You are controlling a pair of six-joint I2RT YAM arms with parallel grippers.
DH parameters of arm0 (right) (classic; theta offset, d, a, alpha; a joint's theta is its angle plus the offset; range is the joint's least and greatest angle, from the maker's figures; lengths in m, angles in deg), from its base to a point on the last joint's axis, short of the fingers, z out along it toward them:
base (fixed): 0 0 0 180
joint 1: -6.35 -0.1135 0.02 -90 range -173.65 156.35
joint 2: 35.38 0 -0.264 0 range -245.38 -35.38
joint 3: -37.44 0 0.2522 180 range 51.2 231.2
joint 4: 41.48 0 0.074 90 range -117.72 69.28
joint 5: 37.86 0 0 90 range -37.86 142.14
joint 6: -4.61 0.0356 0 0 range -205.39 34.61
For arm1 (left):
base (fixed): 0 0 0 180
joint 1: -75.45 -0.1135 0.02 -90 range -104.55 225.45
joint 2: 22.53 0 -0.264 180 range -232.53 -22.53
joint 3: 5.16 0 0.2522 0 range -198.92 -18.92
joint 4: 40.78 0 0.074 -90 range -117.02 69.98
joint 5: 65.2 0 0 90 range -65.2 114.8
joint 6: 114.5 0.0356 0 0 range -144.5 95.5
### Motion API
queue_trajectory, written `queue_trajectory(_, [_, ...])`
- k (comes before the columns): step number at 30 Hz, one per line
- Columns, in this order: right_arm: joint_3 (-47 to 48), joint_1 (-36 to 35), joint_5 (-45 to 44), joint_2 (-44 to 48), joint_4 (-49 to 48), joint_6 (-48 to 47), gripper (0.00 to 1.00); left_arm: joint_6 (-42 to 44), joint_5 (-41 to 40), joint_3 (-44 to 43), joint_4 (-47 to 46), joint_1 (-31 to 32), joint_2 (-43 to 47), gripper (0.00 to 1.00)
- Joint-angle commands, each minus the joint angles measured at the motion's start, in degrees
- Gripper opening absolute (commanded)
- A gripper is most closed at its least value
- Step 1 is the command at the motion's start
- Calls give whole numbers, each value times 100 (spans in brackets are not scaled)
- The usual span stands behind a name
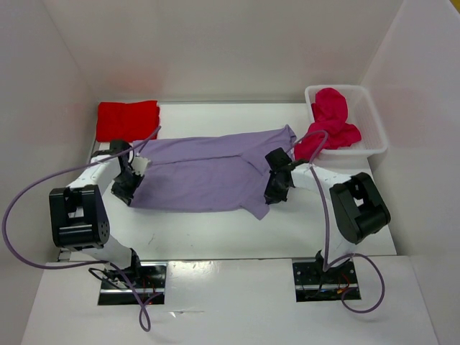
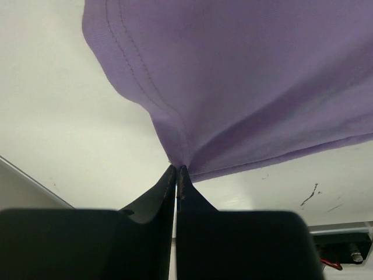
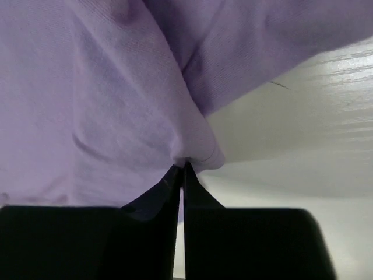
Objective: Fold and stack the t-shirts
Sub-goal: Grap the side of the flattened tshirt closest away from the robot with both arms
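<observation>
- At the far left of your table [image 1: 215, 230], the bright red t-shirt [image 1: 127, 119] lies folded in the back corner, right beside your left arm.
- Your left gripper [image 2: 176, 170] has its jaws pressed together on a pinch of hem at the left edge of the lavender t-shirt [image 1: 205, 172]. In the left wrist view the cloth fans away ahead of the fingertips.
- The lavender t-shirt lies spread across the middle of the table. Its long axis runs left to right between your two claws, so each arm holds the end nearer to it.
- Your right gripper [image 3: 182, 168] is likewise clamped tight on a tuck of the same shirt at its right side, close to a trailing corner of cloth.
- The coming move probably depends on both claws travelling together across that long axis. If one leads, the shirt would likely skew.
- At the far right, the crimson t-shirt [image 1: 332, 122] sits bunched in the white bin [image 1: 377, 140], spilling over its near rim, not yet folded.
</observation>
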Motion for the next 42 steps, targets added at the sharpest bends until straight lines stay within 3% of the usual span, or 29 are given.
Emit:
queue_trajectory(1, [-83, -57, -182, 67, 84, 123, 0, 180, -318, 30, 164, -86, 256, 0])
queue_trajectory(6, [-136, -512, -376, 848, 1005, 535, 0, 180, -135, -84, 217, -87, 257, 0])
queue_trajectory(11, [170, -1722, -489, 1114, 2017, 1054, 0, 180, 49, -251, 217, -87, 143, 0])
queue_trajectory(16, [1391, -2122, -797, -287, 2704, 476, 0, 180, 103, -313, 217, -87, 37, 0])
queue_trajectory(18, [2208, -2244, -956, -826, 2792, 47, 11, 180, 103, -365, 217, -17, 37, 0])
queue_trajectory(19, [2463, -2315, -1044, -1316, 2897, -60, 27, 180, 103, -366, 165, 53, 37, 0])
queue_trajectory(20, [2848, -2315, -1044, -1495, 2898, -149, 54, 180, 103, -366, 164, 54, 37, 0])
queue_trajectory(22, [3019, -2368, -1123, -1619, 2951, -211, 66, 180, 103, -366, 164, 167, 37, 0])
queue_trajectory(23, [2958, -2368, -1123, -1559, 2846, -211, 73, 180, 103, -366, 164, 168, 37, 0])
queue_trajectory(28, [2247, -2368, -1299, -304, 2424, 236, 75, 127, 51, -366, 164, 282, -68, 0])
queue_trajectory(33, [473, -2237, -800, 1690, 2318, 1993, 70, 127, -20, -366, 111, 282, -68, 0])
queue_trajectory(38, [-760, -2236, -551, 2282, 2423, 3205, 75, 127, -82, -366, 111, 168, -7, 0])
queue_trajectory(42, [-1145, -1553, -833, 2503, 2186, 3042, 76, 75, -82, -313, 164, 168, 55, 0])
